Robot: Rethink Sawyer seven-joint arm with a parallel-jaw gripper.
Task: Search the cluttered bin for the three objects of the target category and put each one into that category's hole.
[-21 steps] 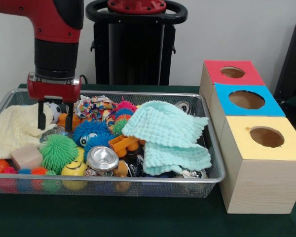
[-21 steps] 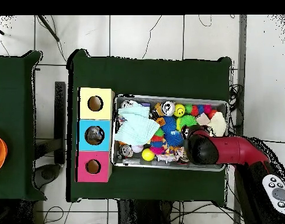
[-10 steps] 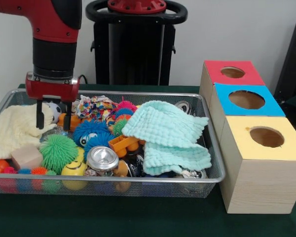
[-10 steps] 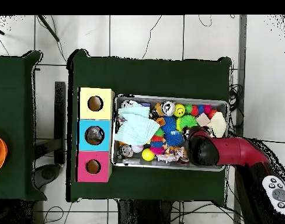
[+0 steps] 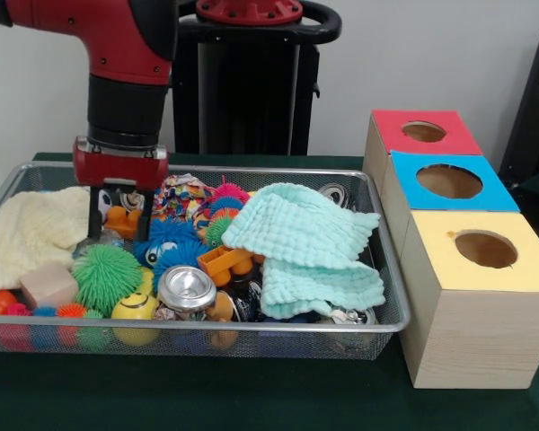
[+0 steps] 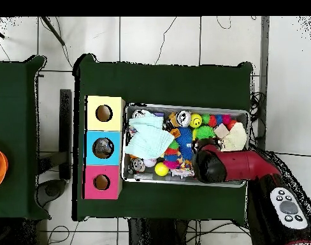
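Front view shows no readable writing or brand on anything, not even on the silver can (image 5: 187,289) lying near the front of the wire mesh bin (image 5: 388,305). The gripper (image 5: 120,217) hangs over the bin's back-left part, its two black fingers (image 5: 93,215) apart and empty, straddling an orange toy (image 5: 119,218) just above the blue spiky ball (image 5: 164,241). Around it lie a green spiky ball (image 5: 106,275), a cream cloth (image 5: 29,233) at 9 o'clock, a yellow smiley ball (image 5: 135,310) at the front wall and a mint-green cloth (image 5: 305,247) covering the right half. At 3 o'clock of the bin stand three wooden boxes with round holes: the red box (image 5: 422,135), the blue box (image 5: 449,184) and the yellow box (image 5: 481,251).

From overhead the red arm (image 6: 238,166) hides the gripper entirely, yet this view alone reveals something grey inside the blue box's hole (image 6: 103,148); the other two holes look dark.
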